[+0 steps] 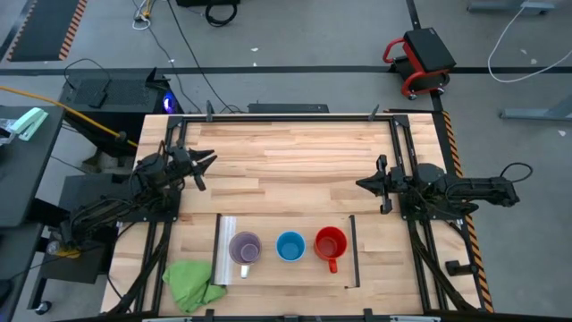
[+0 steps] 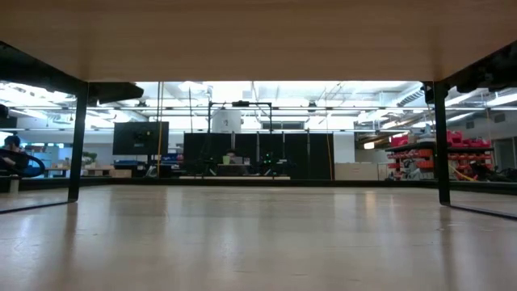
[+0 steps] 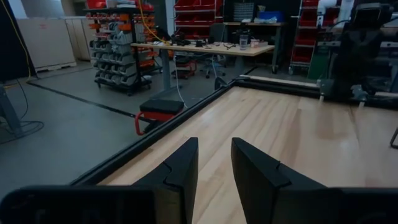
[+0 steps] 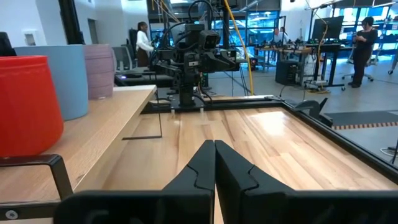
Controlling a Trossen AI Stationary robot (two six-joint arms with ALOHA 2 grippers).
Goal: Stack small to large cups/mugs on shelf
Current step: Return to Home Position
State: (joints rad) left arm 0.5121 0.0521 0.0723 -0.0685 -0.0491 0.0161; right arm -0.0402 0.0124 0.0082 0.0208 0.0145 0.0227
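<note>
So in the high view the shelf (image 1: 277, 224) lies at the lower middle of the frame, with the silvery strip on its left end and the thin dark strip on its right. All three mugs stand on it in a row, open side up: the purple mug (image 1: 245, 248) at the left, the blue mug (image 1: 290, 246) in the middle, the red mug (image 1: 330, 242) at the right with its handle pointing toward the bottom edge. They sit side by side with small gaps, none inside another. A crumpled green cloth (image 1: 192, 283) lies on the tabletop (image 1: 295, 152) right at the shelf's lower left corner; whether it touches is hard to say.

Both arms are well apart from the mugs. The left gripper (image 1: 210, 170) sits at the middle left of the frame, fingers apart and holding nothing; the left wrist view shows the gap too. The right gripper (image 1: 360, 185) sits at the middle right, fingers pressed together, empty. They point at each other with only bare wood between them. Off the table, a red rolling stool (image 1: 420, 61) stands on the floor at the upper right
</note>
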